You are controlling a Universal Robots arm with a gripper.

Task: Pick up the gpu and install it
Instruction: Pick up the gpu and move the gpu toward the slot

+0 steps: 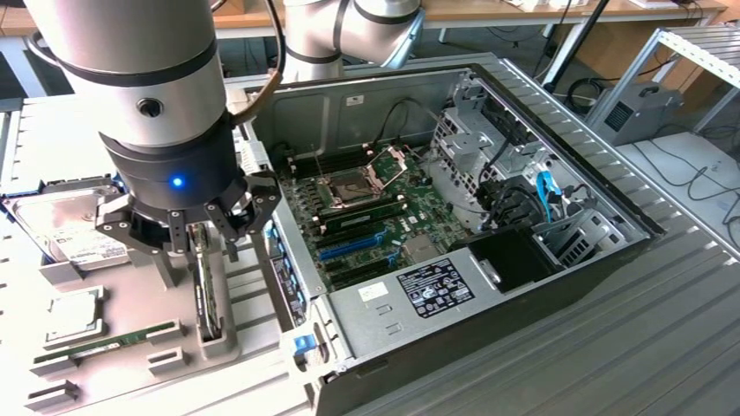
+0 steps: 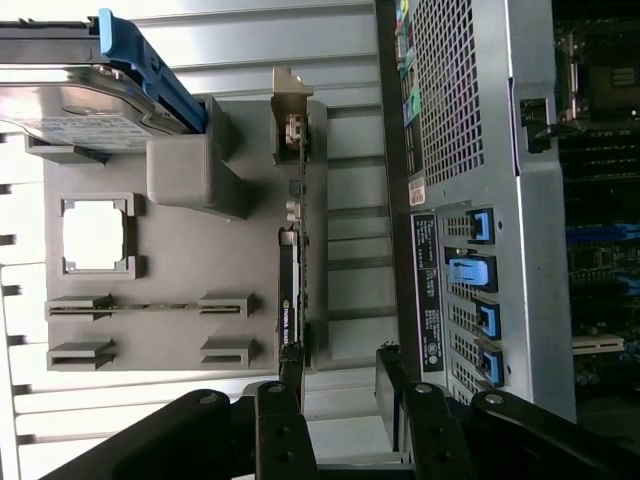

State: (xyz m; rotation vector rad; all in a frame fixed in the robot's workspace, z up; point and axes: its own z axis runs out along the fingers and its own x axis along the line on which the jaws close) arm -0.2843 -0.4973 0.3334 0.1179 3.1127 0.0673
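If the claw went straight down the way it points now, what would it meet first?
Likely the gpu, standing on edge in the grey holder just under the open claw; depth is hard to judge.

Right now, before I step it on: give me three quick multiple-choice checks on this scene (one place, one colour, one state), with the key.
1. Where is the gpu?
A) on edge in a slot of the grey fixture
B) seated in the motherboard
C) flat on the hard drive

2. What colour are the slot latches on the rear of the case?
A) red
B) blue
C) yellow

3. How do the jaws stand?
A) shut on the gpu
B) shut on the memory stick
C) open, holding nothing

Key:
1 A, the card stands upright in the fixture, outside the case.
2 B, the tabs are plainly blue.
3 C, the wrist view shows a clear gap between them with nothing in it.
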